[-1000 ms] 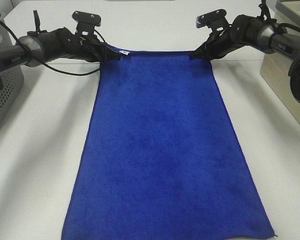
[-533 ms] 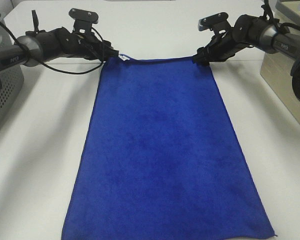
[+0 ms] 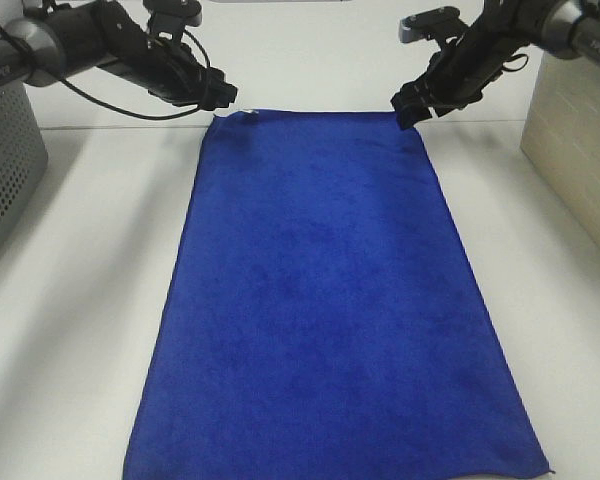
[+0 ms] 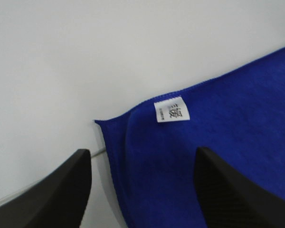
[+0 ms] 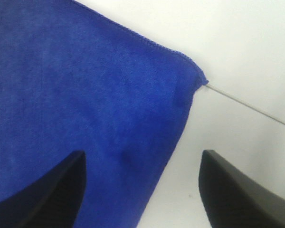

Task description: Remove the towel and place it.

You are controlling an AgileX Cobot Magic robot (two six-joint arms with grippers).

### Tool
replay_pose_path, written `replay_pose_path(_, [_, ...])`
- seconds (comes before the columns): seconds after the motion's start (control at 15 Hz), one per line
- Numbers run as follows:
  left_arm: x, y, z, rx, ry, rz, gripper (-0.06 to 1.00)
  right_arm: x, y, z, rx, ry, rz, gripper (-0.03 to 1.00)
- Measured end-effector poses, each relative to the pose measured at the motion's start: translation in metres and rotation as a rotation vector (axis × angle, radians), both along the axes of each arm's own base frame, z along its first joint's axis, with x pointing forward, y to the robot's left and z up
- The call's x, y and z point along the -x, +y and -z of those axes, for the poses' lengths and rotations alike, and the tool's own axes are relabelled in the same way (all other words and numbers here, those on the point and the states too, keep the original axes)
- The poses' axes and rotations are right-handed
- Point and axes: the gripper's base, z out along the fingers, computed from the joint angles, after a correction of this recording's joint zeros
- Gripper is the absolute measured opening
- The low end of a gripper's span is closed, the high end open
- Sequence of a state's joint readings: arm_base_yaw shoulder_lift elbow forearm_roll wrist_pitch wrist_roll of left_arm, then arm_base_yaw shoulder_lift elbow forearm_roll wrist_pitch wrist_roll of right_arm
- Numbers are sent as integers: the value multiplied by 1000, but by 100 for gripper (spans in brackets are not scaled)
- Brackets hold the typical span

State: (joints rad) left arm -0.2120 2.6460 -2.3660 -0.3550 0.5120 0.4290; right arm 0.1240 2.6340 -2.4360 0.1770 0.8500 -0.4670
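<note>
We see the towel (image 3: 325, 300) lying flat on the white desk (image 3: 80, 300), spread open along its full length. Its near edge reaches the bottom of the high view and its far edge lies close to the seam across the desk.

The left end effector (image 3: 223, 98) hangs above the far left corner of the towel. In its wrist view both fingers (image 4: 52, 190) stand wide apart with nothing between them, so it is open. The corner lies on the desk under the gap. A small white tag (image 4: 170, 109) with printed characters sits near this corner. The cloth makes a small fold just beside the corner.

The right end effector (image 3: 408, 108) hangs above the far right corner. In its wrist view we see its fingers (image 5: 47, 190) spread apart also, one over the blue cloth and the other over bare desk, and they hold nothing. The hem of the towel runs between them down to the corner, which lies flat.

At the left edge of the high view stands a grey box (image 3: 5, 170) with many small holes. At the right edge we see a beige box (image 3: 575, 130). Both are apart from the towel.
</note>
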Motion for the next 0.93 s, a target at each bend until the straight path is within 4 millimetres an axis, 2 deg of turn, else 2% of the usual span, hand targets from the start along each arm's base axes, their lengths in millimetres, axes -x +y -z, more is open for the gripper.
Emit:
replay_pose_path(0.13, [12, 2, -25, -21, 100, 3, 63, 13, -1, -34, -7, 55, 0, 67])
replay_pose_path(0.33, [33, 9, -62, -39, 261, -44, 76, 36, -2, -87, -29, 133, 34, 68])
replay_pose_path(0.67, [63, 19, -148, -31, 242, -109, 78, 66, -9, -172, -89, 58, 184, 82])
replay_pose_path(0.8, [74, 40, -176, -44, 241, -211, 78, 81, -18, -207, -63, -21, 231, 83])
replay_pose_path(0.87, [77, 49, -182, -50, 245, -242, 78, 84, -21, -215, -65, -37, 247, 83])
replay_pose_path(0.93, [82, 66, -190, -66, 267, -295, 78, 89, -29, -227, -76, -60, 275, 83])
